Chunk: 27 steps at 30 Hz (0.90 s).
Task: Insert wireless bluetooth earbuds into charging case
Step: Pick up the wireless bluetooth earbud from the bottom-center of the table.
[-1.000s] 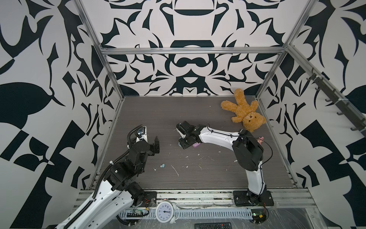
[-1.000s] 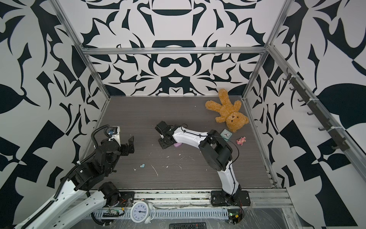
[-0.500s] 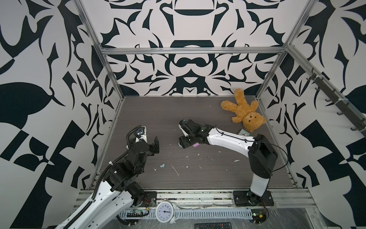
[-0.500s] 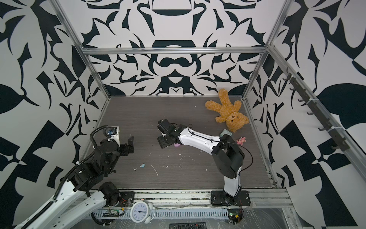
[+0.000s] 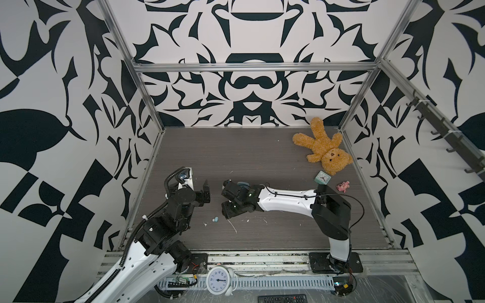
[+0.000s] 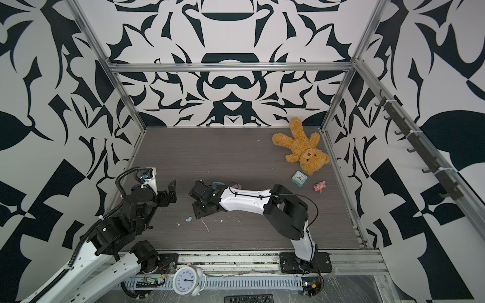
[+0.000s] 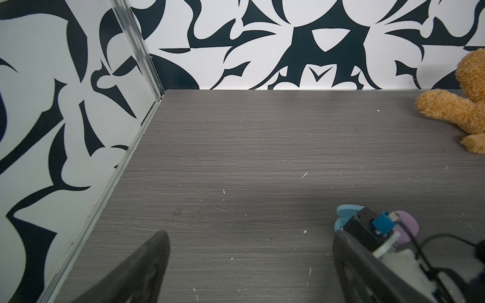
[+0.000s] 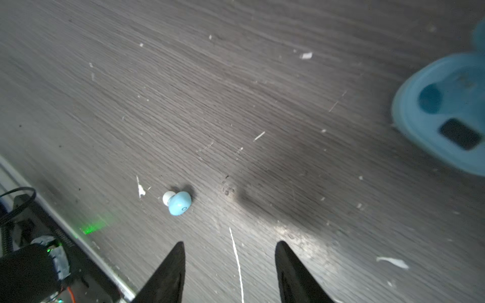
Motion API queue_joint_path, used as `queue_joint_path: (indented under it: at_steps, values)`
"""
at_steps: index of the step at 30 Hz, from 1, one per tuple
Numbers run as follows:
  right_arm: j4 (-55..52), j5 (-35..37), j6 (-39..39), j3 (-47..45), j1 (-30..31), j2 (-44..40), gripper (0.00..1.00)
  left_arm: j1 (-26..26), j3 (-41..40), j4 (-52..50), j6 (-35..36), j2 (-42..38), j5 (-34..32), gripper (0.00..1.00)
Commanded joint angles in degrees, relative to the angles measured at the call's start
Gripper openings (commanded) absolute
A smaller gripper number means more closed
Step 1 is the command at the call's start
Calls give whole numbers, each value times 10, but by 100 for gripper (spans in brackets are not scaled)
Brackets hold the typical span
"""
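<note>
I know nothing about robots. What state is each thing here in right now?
Left gripper: open, empty.
Right gripper: open, empty.
Blue earbud: loose on the table, outside the case.
Blue case: open, the socket in view empty.
Pink case: mostly hidden, cannot tell.
Teddy: lying face up.

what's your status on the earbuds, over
Left gripper open, empty. Right gripper open, empty, near blue earbud lying loose on table. Blue case lies open, apart from it. Only white scraps nearby.
</note>
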Motion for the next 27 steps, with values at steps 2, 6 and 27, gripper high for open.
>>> queue_joint_path:
  at_steps: [2, 6, 27]
  values:
    - [-9, 0, 78, 36, 5, 2, 54, 7, 3, -14, -5, -13, -14, 99]
    - [-23, 14, 98, 54, 13, 13, 53, 14, 7, -24, -15, -16, -15, 99]
    - [-84, 7, 109, 150, 42, 81, 41, 26, 9, -25, -22, -45, -9, 99]
